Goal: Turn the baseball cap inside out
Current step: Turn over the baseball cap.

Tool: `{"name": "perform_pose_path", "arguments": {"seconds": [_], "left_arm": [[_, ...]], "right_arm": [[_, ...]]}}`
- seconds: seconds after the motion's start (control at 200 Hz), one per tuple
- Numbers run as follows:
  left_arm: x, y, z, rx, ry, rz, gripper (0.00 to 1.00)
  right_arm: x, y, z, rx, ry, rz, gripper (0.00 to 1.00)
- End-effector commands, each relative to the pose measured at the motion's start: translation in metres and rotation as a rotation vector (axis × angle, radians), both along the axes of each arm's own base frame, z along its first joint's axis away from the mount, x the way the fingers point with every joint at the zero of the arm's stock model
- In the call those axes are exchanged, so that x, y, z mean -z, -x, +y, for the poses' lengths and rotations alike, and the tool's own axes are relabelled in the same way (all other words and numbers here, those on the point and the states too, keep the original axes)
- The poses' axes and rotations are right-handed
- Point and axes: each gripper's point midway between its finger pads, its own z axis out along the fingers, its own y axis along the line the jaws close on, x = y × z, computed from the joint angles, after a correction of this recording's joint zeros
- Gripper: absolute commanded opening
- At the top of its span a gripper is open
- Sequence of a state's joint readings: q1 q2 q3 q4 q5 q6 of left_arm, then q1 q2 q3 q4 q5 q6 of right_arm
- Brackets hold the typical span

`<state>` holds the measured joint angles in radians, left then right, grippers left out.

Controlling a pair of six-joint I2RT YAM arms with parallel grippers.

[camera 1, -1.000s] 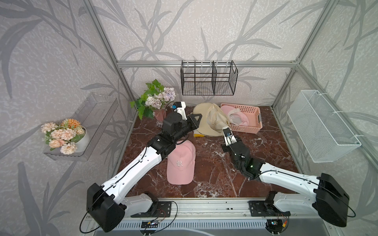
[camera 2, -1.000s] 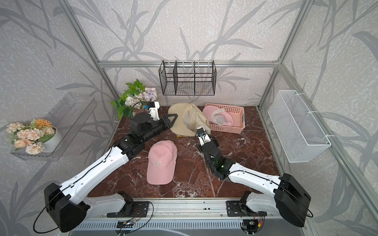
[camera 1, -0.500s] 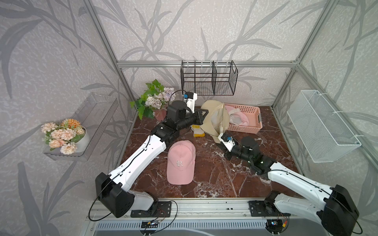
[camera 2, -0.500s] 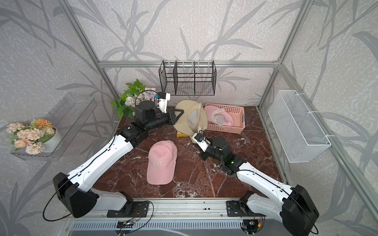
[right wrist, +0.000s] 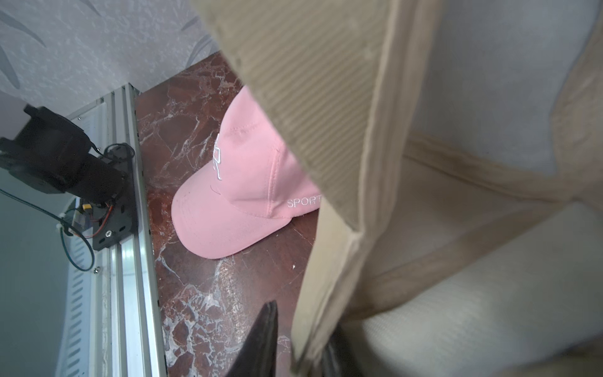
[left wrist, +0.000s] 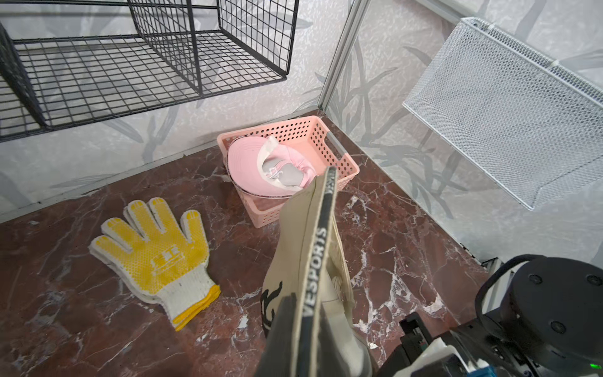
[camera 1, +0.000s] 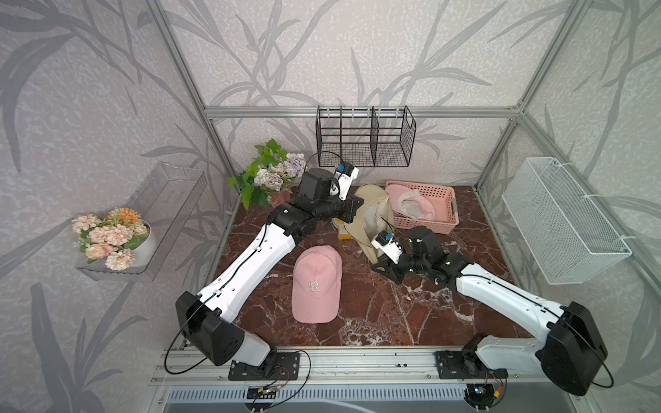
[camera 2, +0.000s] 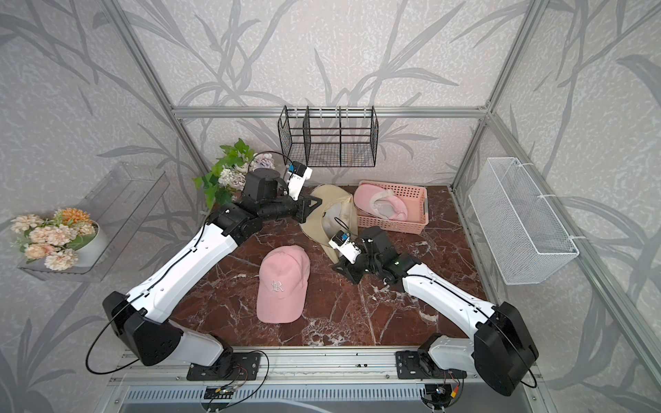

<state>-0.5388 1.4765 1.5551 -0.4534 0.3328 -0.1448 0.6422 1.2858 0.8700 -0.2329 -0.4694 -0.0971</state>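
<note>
The beige baseball cap (camera 1: 372,214) (camera 2: 332,211) hangs on edge above the marble floor at the back, its inside facing the pink basket. My left gripper (camera 1: 357,211) (left wrist: 305,310) is shut on the cap's rim, on the dark printed sweatband (left wrist: 318,254). My right gripper (camera 1: 379,262) (right wrist: 300,333) is at the cap's lower edge. Its jaws stand apart with the cap's rim (right wrist: 326,261) between them. One finger (right wrist: 266,329) is clear of the cloth; the other is mostly hidden behind the rim.
A pink cap (camera 1: 316,286) (right wrist: 241,182) lies on the floor in front of me. A pink basket (camera 1: 443,218) (left wrist: 342,163) holds another pink cap (camera 1: 411,203). Yellow gloves (left wrist: 156,251), a flower pot (camera 1: 272,178), a black wire rack (camera 1: 365,143) and a white mesh basket (camera 1: 565,221) surround the back.
My left gripper has held the beige cap up and turned it on edge. My right gripper has dropped to the cap's lower edge and its jaws have parted.
</note>
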Motion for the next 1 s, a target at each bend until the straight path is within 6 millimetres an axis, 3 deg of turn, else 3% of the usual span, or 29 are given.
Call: {"name": "perform_pose_path", "arguments": {"seconds": [0.0, 0.36, 0.555, 0.7, 0.995], "left_arm": [[-0.062, -0.009, 0.018, -0.047, 0.026, -0.217, 0.00], [-0.055, -0.003, 0.017, -0.019, 0.010, -0.204, 0.00], [-0.039, 0.011, -0.001, 0.087, 0.064, -0.128, 0.00], [-0.031, 0.024, -0.010, 0.159, 0.111, -0.097, 0.00], [-0.024, 0.049, -0.026, 0.273, 0.142, -0.066, 0.00]], "right_arm": [[0.031, 0.011, -0.021, 0.072, 0.134, 0.159, 0.36], [0.027, -0.031, -0.060, 0.344, 0.220, 0.067, 0.50], [-0.029, -0.025, -0.041, 0.281, -0.022, -0.070, 0.58], [-0.071, -0.041, -0.054, 0.427, -0.155, -0.186, 0.61], [-0.099, -0.089, -0.089, 0.732, -0.199, -0.238, 0.60]]}}
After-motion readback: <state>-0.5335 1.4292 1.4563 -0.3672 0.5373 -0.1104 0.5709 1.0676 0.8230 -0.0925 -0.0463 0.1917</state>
